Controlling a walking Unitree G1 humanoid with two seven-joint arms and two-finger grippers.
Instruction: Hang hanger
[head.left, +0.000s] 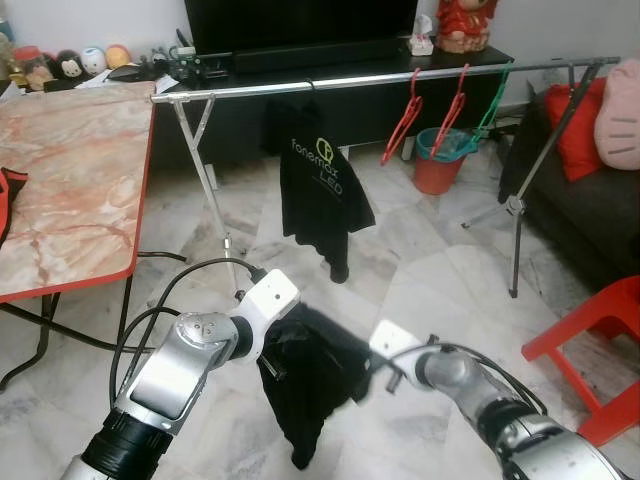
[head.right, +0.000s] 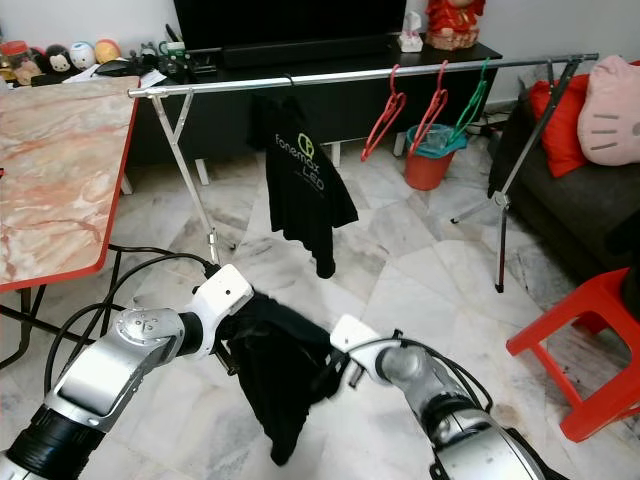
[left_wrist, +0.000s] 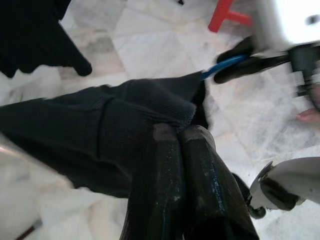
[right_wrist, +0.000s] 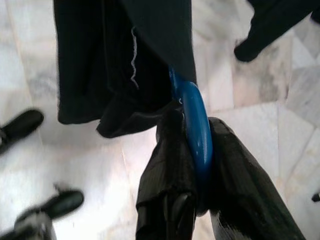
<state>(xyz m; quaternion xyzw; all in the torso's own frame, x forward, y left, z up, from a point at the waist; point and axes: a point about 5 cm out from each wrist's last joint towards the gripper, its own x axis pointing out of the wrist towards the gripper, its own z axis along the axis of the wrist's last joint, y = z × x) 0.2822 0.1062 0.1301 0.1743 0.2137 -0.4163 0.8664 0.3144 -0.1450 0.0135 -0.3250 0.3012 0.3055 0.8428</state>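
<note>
Black shirt on blue hanger held low between both claws, rail not reached yet.
Right claw (right_wrist: 192, 150) is clamped on the blue hanger (right_wrist: 195, 120), carrying it; left claw (left_wrist: 182, 135) is pinched together on the black shirt (head.left: 305, 385), likely to steady it. Shirt droops bunched above the floor, well short of the clothes rail (head.left: 380, 76).

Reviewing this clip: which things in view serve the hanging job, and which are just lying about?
Job: blue hanger, black garment on it, left gripper pinching the garment, right gripper clamping the hanger, clothes rail.

Lying about: marble table, orange bucket, red stool, television.
</note>
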